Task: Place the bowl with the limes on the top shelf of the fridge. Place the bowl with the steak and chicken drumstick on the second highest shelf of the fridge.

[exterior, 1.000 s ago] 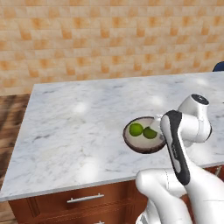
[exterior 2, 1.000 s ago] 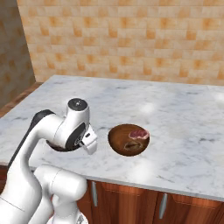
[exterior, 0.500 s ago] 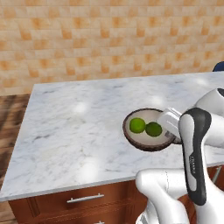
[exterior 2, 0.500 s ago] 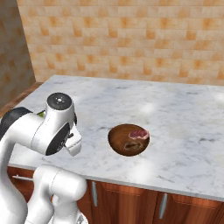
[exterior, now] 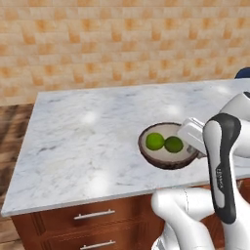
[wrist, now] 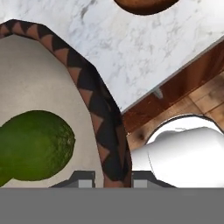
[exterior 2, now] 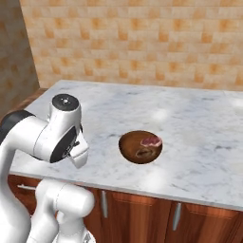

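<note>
Evidently the hand (wrist: pixel 113 177) pinches the rim of the bowl with the limes (exterior: pixel 168 145), carrying it level above the tabletop (exterior: pixel 88 141) so nothing rolls out.

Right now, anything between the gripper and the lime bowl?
Nothing visible. In the hand view the gripper straddles the rim of the bowl with the limes, one fingertip inside by a lime, one outside; the jaws are shut on the wall. The other bowl sits apart on the counter.

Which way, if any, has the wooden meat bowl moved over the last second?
No. In the right base view the wooden bowl holding the steak sits at the same spot on the counter, just back from its front edge.
</note>
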Available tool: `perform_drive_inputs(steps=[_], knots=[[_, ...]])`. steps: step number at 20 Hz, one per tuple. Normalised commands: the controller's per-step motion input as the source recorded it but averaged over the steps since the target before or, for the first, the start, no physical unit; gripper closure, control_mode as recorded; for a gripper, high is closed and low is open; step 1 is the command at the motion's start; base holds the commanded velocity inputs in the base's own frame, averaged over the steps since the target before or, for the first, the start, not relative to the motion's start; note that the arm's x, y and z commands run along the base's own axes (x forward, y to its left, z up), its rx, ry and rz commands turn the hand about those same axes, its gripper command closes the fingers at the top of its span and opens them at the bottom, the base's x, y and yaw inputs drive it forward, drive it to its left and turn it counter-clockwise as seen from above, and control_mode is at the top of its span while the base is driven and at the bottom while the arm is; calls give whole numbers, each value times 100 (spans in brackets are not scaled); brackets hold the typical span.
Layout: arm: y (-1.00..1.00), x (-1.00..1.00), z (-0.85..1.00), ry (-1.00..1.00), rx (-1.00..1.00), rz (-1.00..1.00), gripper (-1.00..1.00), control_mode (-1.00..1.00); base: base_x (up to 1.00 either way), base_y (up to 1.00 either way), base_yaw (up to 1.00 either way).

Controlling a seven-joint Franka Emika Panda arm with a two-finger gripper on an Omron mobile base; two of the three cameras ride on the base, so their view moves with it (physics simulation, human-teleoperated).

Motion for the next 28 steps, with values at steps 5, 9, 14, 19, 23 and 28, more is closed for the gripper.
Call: perform_drive_inputs(steps=[5,9,14,19,23,28], knots=[[0,0,0,0,0,0,100,100,-50,0,0],[0,0,0,0,0,0,100,100,-32,0,8],[0,0,0,0,0,0,100,100,-20,0,50],[0,0,0,0,0,0,100,100,-19,0,76],[0,0,0,0,0,0,100,100,-28,0,79],[0,0,0,0,0,0,100,100,-13,0,76]])
